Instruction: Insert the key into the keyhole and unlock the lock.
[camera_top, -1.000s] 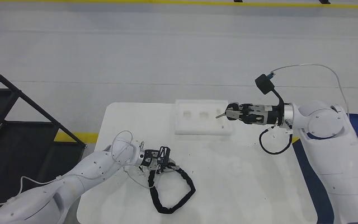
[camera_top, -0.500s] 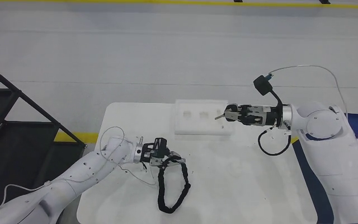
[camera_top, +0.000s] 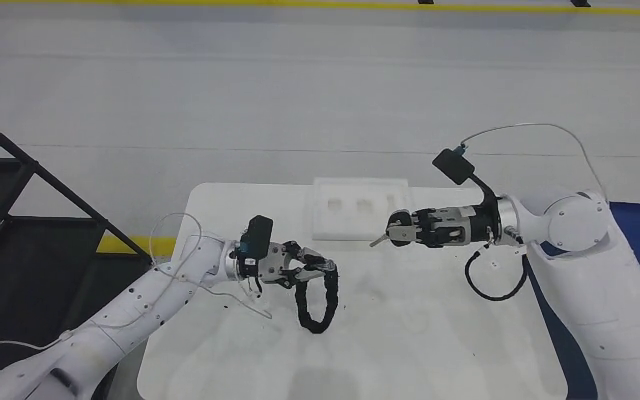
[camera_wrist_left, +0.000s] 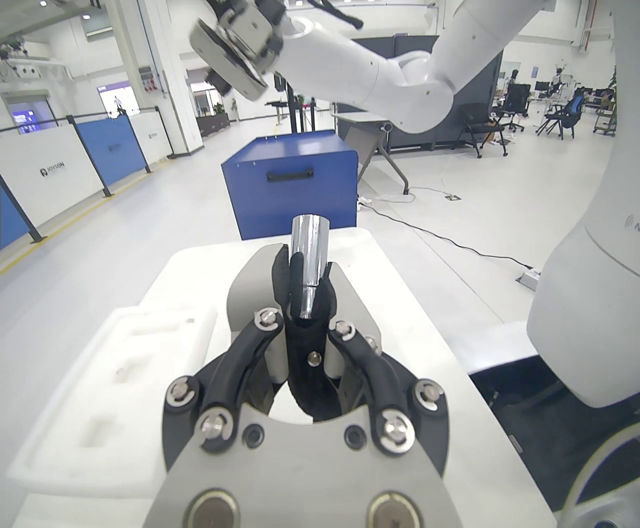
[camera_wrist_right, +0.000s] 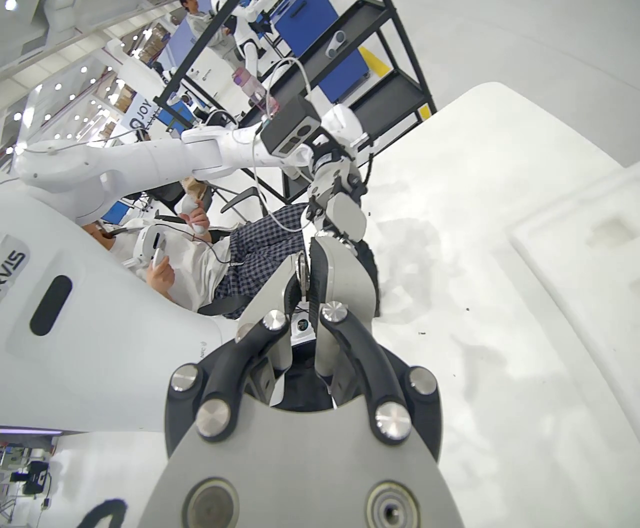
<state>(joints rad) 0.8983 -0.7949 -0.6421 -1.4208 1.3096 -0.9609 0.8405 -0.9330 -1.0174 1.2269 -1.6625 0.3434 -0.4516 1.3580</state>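
My left gripper (camera_top: 303, 268) is shut on the cable lock (camera_top: 318, 295) over the table's left half. The lock's black cable loop hangs below the fingers. In the left wrist view the gripper (camera_wrist_left: 305, 272) clamps the black lock body, and its chrome cylinder (camera_wrist_left: 310, 250) sticks out forward. My right gripper (camera_top: 387, 238) is shut on a small silver key (camera_top: 375, 242), which points left toward the lock with a gap between them. The right wrist view has the key (camera_wrist_right: 300, 270) pinched between the fingers, with the lock's cable (camera_wrist_right: 369, 265) just beyond it.
A white foam tray (camera_top: 360, 208) with small recesses lies at the table's back edge, just behind the right gripper. The white table (camera_top: 450, 340) has free room at the front right. A black rack (camera_top: 40, 215) stands off the table's left side.
The left gripper lifted the lock and swung it right toward the centre, with the cable loop now hanging. The right gripper moved the key off the foam tray, toward the lock.
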